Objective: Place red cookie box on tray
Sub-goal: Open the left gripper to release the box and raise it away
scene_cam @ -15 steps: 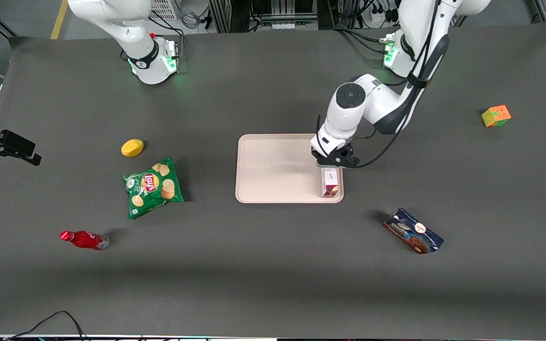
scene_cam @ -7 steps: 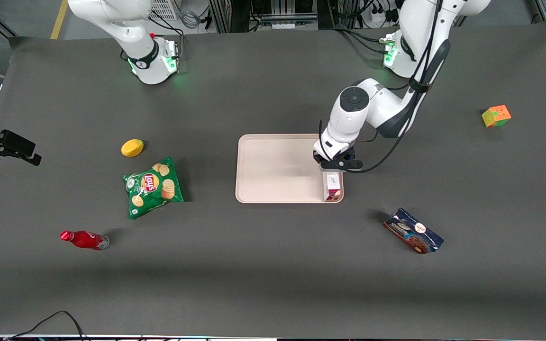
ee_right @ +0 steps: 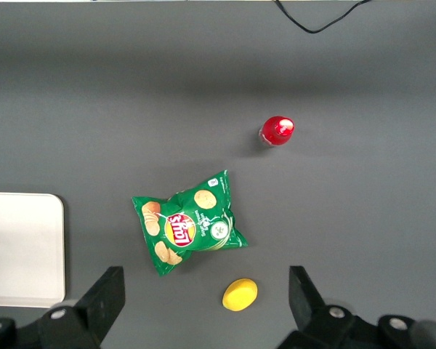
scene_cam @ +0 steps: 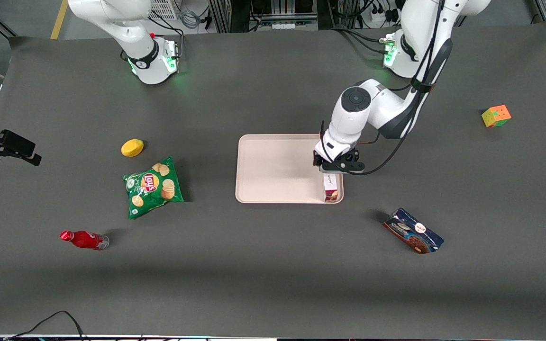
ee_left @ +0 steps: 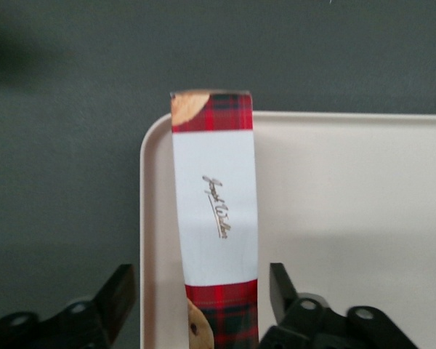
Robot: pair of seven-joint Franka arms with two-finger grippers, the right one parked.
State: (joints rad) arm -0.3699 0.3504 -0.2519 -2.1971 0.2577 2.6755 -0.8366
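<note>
The red cookie box lies flat in the pale pink tray, plaid face and white label up. It runs along the tray's rim at the working arm's end, and one end reaches the tray corner nearer the front camera. My gripper hangs just above the box's other end. It is open: both black fingers straddle the box with gaps showing on each side.
A blue cookie package lies nearer the front camera than the tray. A colour cube sits toward the working arm's end. A green chips bag, a yellow lemon and a red bottle lie toward the parked arm's end.
The wrist and the box have shifted a little toward the front camera. The box now lies against the rim by the corner.
</note>
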